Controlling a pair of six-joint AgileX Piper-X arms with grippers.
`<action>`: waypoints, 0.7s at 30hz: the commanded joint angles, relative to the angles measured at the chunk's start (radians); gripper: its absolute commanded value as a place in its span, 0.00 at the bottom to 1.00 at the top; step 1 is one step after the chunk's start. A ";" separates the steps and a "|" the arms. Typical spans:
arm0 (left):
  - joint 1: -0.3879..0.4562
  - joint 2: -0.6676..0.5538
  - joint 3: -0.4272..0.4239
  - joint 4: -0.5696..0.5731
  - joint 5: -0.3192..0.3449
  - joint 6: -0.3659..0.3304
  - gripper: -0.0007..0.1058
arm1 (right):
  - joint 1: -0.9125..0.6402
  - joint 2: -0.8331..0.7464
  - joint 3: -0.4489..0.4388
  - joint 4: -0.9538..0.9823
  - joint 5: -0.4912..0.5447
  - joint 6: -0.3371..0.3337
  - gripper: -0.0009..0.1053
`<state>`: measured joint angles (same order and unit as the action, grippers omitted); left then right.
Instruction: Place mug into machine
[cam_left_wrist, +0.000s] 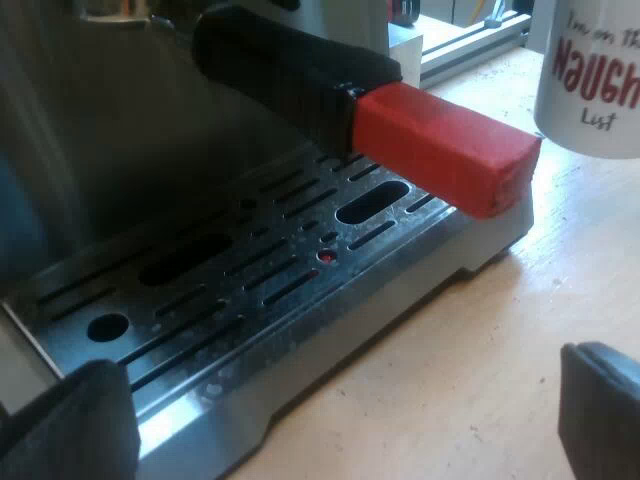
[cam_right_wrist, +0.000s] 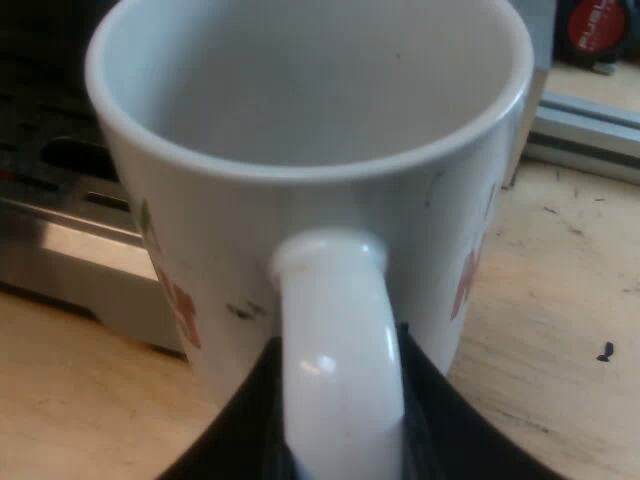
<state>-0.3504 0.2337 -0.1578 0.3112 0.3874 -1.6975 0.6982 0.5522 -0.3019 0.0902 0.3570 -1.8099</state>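
The right gripper has the mug by its handle: a black finger sits on each side of the white loop, closed in against it. The mug is upright and empty, white with red lettering on its wall. It is over the wooden table, just off the corner of the machine, not on the drip tray. I cannot tell whether its base touches the wood or hangs just above it.

Take the drip tray as a clock face, with the machine's steel body at twelve and the tray's front lip at six. The mug then sits out past the rim at roughly three o'clock, clear of the grille. The holder is locked in above the tray. Its dark handle reaches out toward about four o'clock, and its red end overhangs the tray's corner, near the mug but apart from it.

The slotted steel grille carries nothing.

The left gripper hangs low at the six o'clock side, before the tray's front lip. Its two black fingers are spread wide, with nothing between them but tray edge and bare table.
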 joint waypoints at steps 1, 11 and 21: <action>-0.004 0.008 0.001 -0.046 -0.012 -0.003 0.82 | 0.029 -0.029 -0.032 -0.013 0.009 0.011 0.01; -0.004 0.126 0.027 -0.161 -0.012 0.021 0.82 | 0.230 -0.019 -0.079 0.012 0.032 0.125 0.01; -0.004 0.200 0.033 -0.230 -0.009 0.021 0.82 | 0.291 0.140 -0.079 -0.120 0.038 0.141 0.01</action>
<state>-0.3504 0.4335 -0.1258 0.1034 0.3813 -1.6753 0.9885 0.6935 -0.3614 0.0515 0.3819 -1.6775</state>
